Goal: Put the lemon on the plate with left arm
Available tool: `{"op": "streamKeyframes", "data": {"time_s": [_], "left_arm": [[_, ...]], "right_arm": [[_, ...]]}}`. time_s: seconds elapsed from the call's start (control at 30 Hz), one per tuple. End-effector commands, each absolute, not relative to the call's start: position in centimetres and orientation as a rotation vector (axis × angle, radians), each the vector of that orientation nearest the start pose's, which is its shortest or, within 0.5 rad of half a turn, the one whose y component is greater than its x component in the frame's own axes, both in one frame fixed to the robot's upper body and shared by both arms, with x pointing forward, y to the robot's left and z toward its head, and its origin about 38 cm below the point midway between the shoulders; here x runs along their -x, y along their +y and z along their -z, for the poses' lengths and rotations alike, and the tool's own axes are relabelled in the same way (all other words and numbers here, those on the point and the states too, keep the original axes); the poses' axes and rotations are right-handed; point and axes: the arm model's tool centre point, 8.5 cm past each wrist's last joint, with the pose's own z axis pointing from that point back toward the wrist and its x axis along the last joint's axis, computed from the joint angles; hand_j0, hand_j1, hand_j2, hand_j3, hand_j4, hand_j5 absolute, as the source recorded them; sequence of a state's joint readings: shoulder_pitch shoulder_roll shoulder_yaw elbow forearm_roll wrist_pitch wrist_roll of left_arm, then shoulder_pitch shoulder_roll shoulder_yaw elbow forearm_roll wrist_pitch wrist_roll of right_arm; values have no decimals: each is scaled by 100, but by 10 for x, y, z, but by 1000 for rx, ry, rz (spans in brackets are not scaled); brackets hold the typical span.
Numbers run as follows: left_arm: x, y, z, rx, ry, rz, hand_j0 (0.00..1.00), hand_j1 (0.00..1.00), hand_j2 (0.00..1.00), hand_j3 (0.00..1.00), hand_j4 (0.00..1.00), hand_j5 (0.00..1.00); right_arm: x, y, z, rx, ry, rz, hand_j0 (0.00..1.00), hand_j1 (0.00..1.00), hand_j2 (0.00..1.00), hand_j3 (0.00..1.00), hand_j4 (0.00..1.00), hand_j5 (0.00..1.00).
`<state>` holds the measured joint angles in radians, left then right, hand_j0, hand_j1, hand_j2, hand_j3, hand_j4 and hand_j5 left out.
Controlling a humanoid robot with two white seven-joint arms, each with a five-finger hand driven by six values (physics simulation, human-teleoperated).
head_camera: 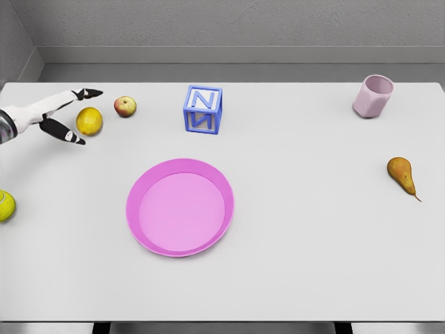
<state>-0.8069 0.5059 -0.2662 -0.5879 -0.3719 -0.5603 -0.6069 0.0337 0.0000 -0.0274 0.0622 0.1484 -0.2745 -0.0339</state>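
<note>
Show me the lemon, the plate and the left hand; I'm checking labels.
lemon (89, 121), head view, middle of its yellow skin.
plate (137, 188), head view, left pink rim.
left hand (78, 115), head view, midway between spread fingertips.

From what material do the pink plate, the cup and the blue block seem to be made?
The pink plate looks like plastic: one even colour, with a smooth, slightly glossy rim. The cup may be plastic or glazed ceramic; its pale pink wall is smooth and matte, so this stays open. The blue block looks like painted wood or plastic: a blue frame with white faces and a letter N.
</note>
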Motion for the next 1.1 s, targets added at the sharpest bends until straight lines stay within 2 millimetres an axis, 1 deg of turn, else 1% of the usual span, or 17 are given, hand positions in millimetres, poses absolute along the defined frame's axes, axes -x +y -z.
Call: {"op": "streamKeyframes", "data": {"time_s": [0.0,0.33,0.4,0.5,0.6,0.8,1.07], "left_arm": [[-519,410,-151,-315,-1287,1249,100,100,100,100,100,100],[-522,413,-152,-340,-1276,1203,100,100,100,100,100,100],[-525,408,-149,-349,-1278,1170,100,100,100,100,100,100],[-528,408,-152,-352,-1281,1164,100,100,100,100,100,100],[-527,408,-151,-351,-1277,1165,100,100,100,100,100,100],[-530,397,-147,-333,-1281,1174,100,100,100,100,100,100],[-529,397,-145,-331,-1278,1170,100,100,100,100,100,100]], "right_arm": [[15,-270,258,96,-175,-124,100,100,100,100,100,100],[15,-270,258,97,-175,-122,100,100,100,100,100,100],[14,-270,258,97,-176,-122,100,100,100,100,100,100],[15,-270,258,97,-175,-122,100,100,100,100,100,100],[15,-270,258,97,-175,-122,100,100,100,100,100,100],[15,-270,258,96,-175,-124,100,100,100,100,100,100],[15,-270,258,97,-175,-122,100,100,100,100,100,100]]}}
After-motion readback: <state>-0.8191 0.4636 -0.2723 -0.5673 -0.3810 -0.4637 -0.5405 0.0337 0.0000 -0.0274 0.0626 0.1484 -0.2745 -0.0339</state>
